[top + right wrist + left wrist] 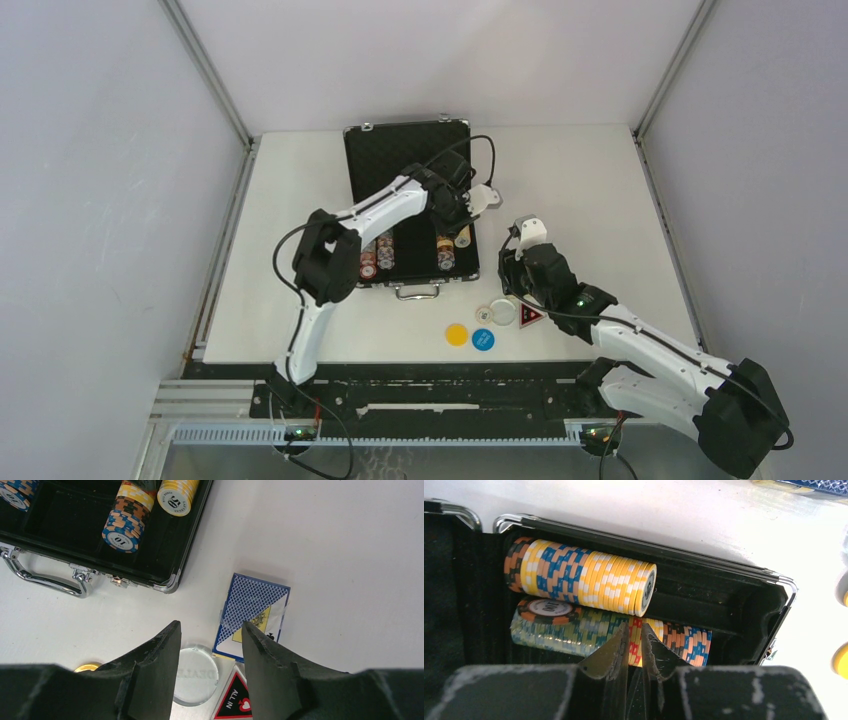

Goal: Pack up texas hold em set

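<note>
the left gripper (634,630) was seen barely parted over chip stacks (584,580) in the open briefcase (400,150) on the white table (600,180), the right gripper (211,627) spread empty above the card deck (255,605), between grey walls (100,200).

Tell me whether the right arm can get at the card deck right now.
Probably yes. The right tool hangs open just short of the card deck, which lies flat with nothing on it. The clear dealer button and the all-in token sit close beside it.

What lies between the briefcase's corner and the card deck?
Nothing; in the right wrist view, bare white table separates the briefcase from the card deck.
</note>
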